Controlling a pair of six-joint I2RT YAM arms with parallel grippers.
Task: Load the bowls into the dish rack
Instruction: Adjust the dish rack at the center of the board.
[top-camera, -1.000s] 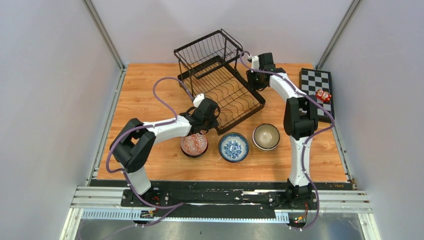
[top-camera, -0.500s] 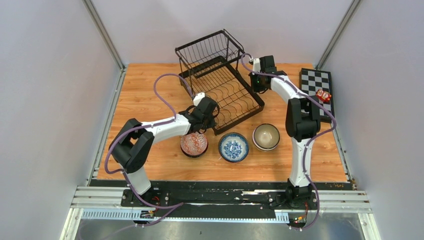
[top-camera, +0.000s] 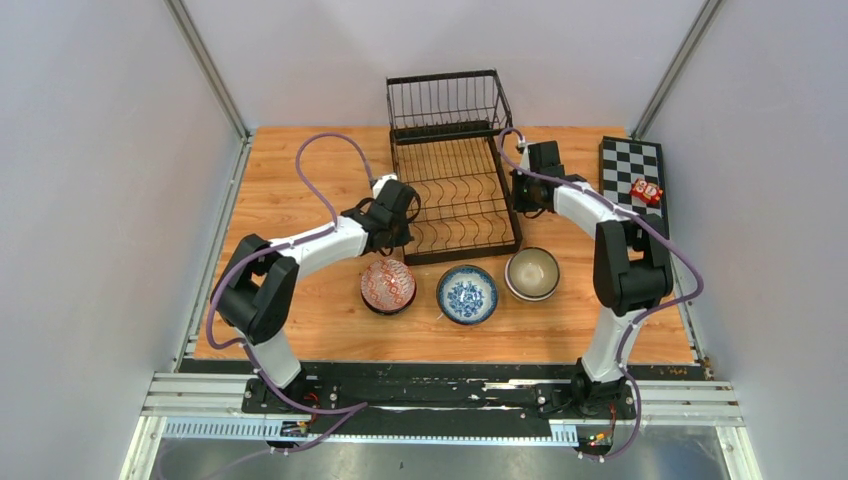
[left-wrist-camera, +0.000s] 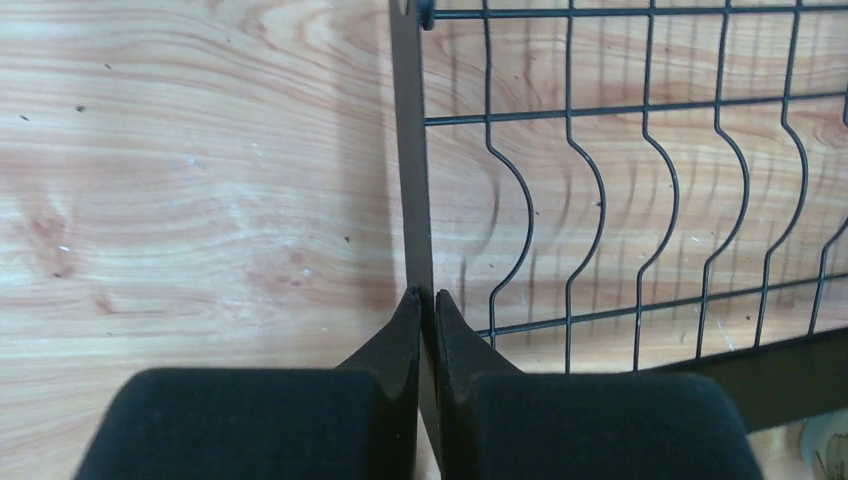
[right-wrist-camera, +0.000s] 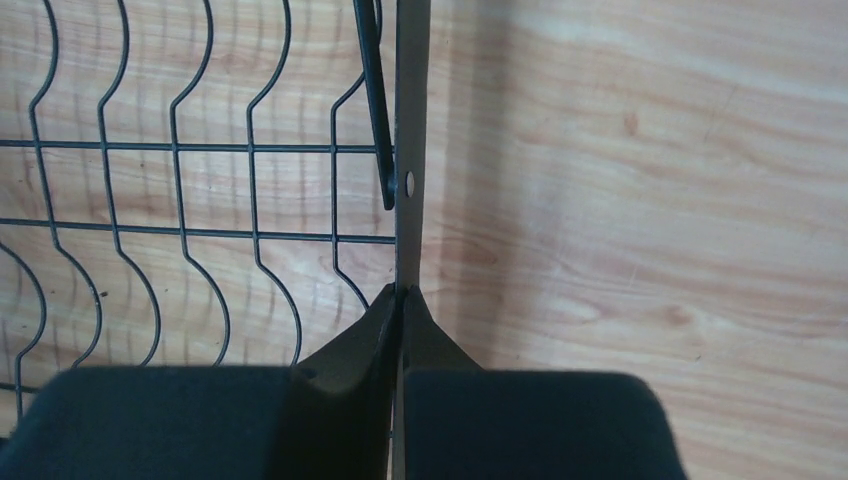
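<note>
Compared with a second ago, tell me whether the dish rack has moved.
Yes. In the top view the dish rack has swung clockwise, and it now sits nearly straight, still tilted a little.

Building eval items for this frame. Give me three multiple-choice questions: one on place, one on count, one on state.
1. Where are the bowls?
A) in the dish rack
B) in a row on the table, on the rack's near side
C) stacked in one pile
2. How many bowls show?
A) two
B) five
C) three
3. What is the left gripper doing?
A) shut on the rack's side rail
B) open above a bowl
C) holding a bowl

Answers: 1 B, the top view shows them side by side on wood before the rack; 2 C, red-patterned bowl, blue-and-white bowl, cream bowl; 3 A, its fingers pinch the black rail in the left wrist view.
</note>
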